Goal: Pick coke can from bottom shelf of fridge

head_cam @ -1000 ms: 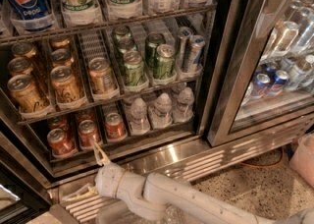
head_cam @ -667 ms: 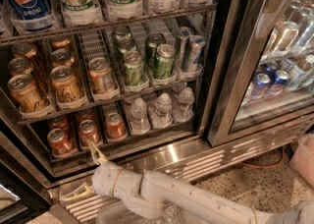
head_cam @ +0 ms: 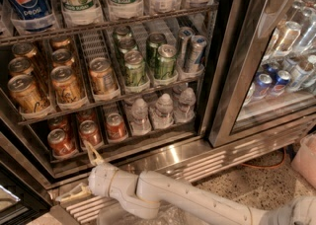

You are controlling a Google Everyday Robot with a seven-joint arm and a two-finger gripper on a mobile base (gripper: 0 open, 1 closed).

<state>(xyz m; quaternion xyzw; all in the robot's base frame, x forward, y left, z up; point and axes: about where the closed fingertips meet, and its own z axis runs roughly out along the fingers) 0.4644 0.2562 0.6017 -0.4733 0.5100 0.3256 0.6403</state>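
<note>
Three red coke cans stand at the front of the bottom shelf (head_cam: pixel 123 151) of the fridge (head_cam: pixel 232 71): one at the left (head_cam: pixel 59 142), one in the middle (head_cam: pixel 90 132) and one at the right (head_cam: pixel 115 126), with more red cans behind them. My gripper (head_cam: pixel 85 169) is at the end of the white arm, just below and in front of the shelf's steel edge, under the middle can. One pale finger (head_cam: pixel 92 153) points up toward the middle can; the other (head_cam: pixel 74 194) lies low to the left. The gripper is open and holds nothing.
Small water bottles (head_cam: pixel 163 110) fill the right side of the bottom shelf. Orange-gold cans (head_cam: pixel 64 85) and green cans (head_cam: pixel 148 63) stand on the rack above. A steel door post (head_cam: pixel 232 61) and a second glass door (head_cam: pixel 286 66) stand to the right. An orange cable (head_cam: pixel 269 164) lies on the speckled floor.
The gripper has shifted slightly left and down along the fridge's lower front. The cans have not moved.
</note>
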